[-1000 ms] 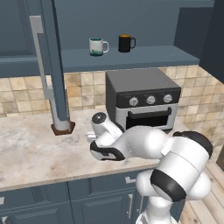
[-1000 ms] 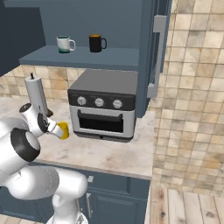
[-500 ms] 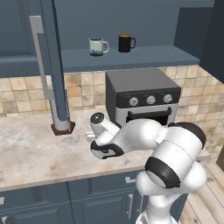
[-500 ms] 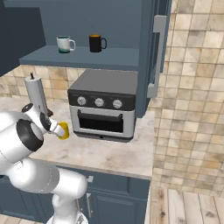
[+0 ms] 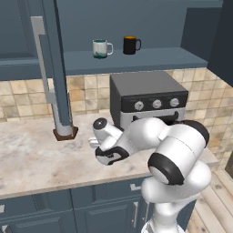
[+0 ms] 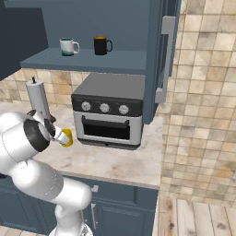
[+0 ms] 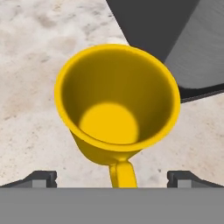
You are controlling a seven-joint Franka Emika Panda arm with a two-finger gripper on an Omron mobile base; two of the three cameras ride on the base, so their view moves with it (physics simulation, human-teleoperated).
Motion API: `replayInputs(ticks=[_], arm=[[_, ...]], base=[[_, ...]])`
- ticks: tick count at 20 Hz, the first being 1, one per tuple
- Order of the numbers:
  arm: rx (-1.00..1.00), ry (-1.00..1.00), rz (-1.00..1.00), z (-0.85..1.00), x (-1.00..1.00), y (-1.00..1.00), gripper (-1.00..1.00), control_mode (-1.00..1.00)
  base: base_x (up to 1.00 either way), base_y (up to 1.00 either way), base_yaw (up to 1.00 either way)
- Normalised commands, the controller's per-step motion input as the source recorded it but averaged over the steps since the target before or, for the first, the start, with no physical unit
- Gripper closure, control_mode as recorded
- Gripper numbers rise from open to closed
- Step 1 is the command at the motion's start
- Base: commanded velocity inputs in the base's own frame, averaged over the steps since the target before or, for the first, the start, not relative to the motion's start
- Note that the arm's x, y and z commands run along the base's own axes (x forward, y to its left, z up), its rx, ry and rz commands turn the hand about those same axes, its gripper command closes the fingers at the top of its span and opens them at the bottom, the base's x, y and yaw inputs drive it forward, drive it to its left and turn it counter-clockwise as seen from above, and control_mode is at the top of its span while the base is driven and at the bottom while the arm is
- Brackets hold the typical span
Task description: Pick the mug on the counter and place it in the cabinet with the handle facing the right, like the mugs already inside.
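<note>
Looking straight down my hand, I see the mug (image 7: 117,105) upright on the counter (image 7: 30,109), its mouth open toward me. The handle (image 7: 123,174) points to 6 o'clock in the hand view, straight back at me, and sits between my two fingertips (image 7: 40,178). Those tips stand spread as wide as they go, one at 7 o'clock and one at 5 o'clock of the mug, both clear of its wall, so I am grasping nothing. My gripper (image 7: 113,179) hangs just above and behind the mug's rim.

At 1 o'clock of the mug in the hand view lies the dark front corner of the oven (image 7: 175,39), just beside the mug but apart from it.

From the right base view, the mug (image 6: 66,137) shows as a yellow patch on the counter (image 6: 115,161), at 9 o'clock of the oven (image 6: 110,110) and tucked against my wrist. At 11 o'clock of it stands a grey paper towel roll.

From the left base view my forearm covers the mug; my hand (image 5: 107,145) is low over the counter (image 5: 32,159), in front of the oven's (image 5: 148,98) left corner.

Above, the cabinet (image 5: 136,59) stands open, its door (image 5: 54,68) swung out at 10 o'clock of my hand. On its shelf sit a white mug (image 5: 101,48) and a black mug (image 5: 131,44), side by side, each loop turned to 3 o'clock.
</note>
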Motion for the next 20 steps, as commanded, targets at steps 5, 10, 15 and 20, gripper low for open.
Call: replayInputs(ticks=[5,10,15,20], arm=[[0.0,0.0,-0.01,-0.05,0.09,0.06,1.0,-1.0],[0.0,0.0,-0.01,-0.02,0.01,0.0,1.0,-1.0],[0.0,0.0,0.0,0.0,0.0,0.0,1.0,-1.0],[0.0,-0.04,0.0,0.05,-0.08,0.0,1.0,-1.0]], base=[[0.0,0.0,0.0],[0.0,0.0,0.0],[0.0,0.0,0.0],[0.0,0.0,0.0]])
